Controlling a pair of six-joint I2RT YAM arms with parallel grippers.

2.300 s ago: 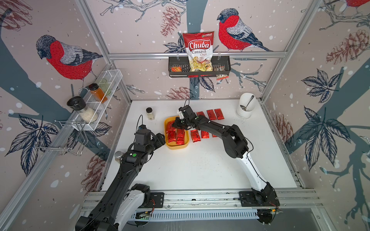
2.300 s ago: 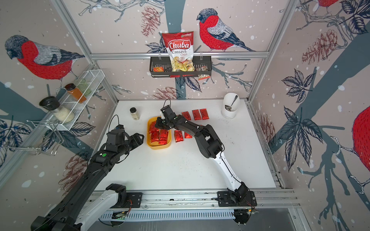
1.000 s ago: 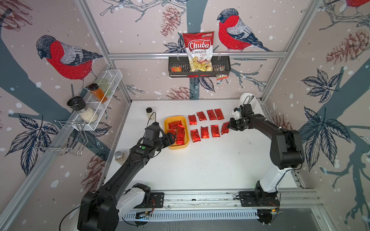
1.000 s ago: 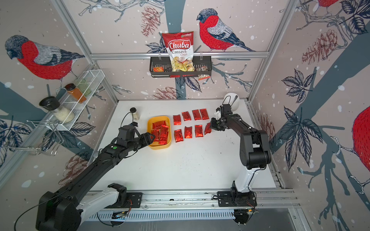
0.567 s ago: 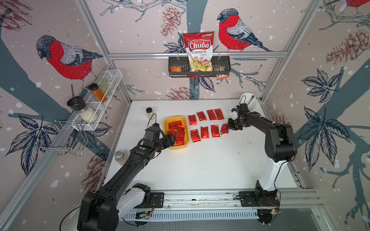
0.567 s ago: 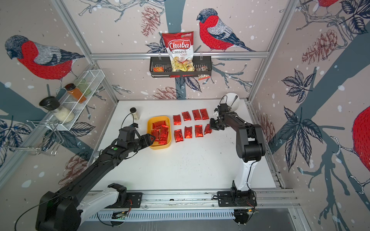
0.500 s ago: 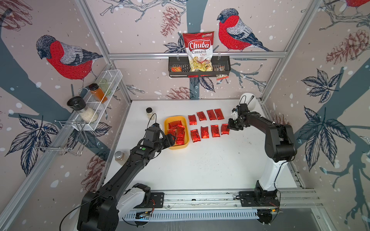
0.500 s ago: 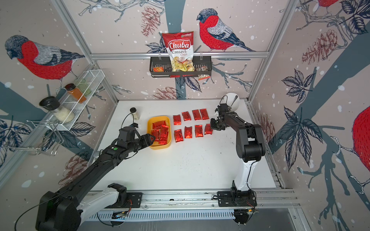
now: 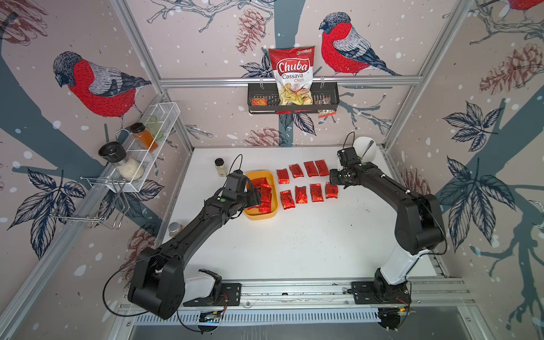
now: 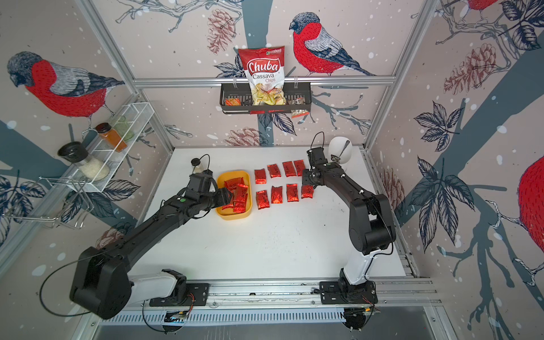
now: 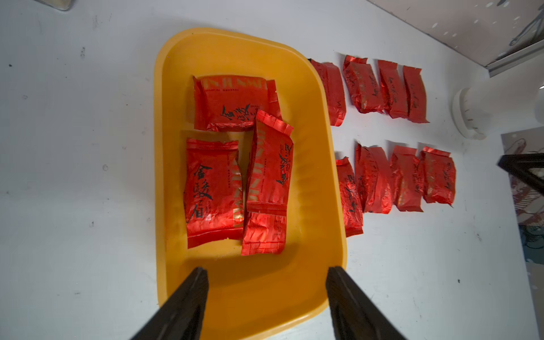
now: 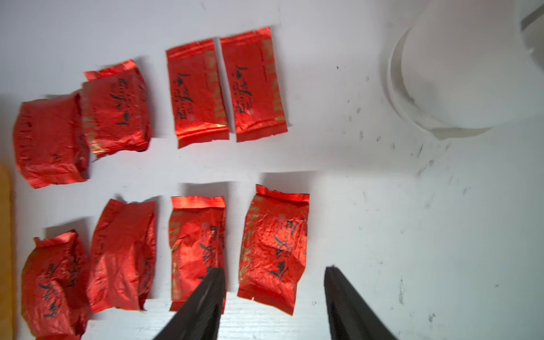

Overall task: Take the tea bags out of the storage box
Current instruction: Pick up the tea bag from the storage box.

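Inside the box (image 9: 261, 217) four bags (image 11: 212, 188) are seen: one is laid crosswise at the end of the box away from the left arm, one lengthwise along one side, and two are stacked along the other side (the upper one is tilted, its end resting on the crosswise bag). The box is stood on the white surface (image 9: 294, 244). Beside the box, on its side toward the right arm, eight more bags are laid flat in two rows of four, the closest ones just beside its wall.

The left fingers (image 11: 182, 303) are held wide apart above the end of the box nearest the left arm, and nothing is gripped between them. The right fingers (image 12: 203, 303) are likewise spread open, over the bag that lies farthest from the box in the row nearer the robot. That bag is seen flat on the surface between them and is not clamped.

A white cup (image 9: 365, 151) is stood past the rows, well apart from the box.
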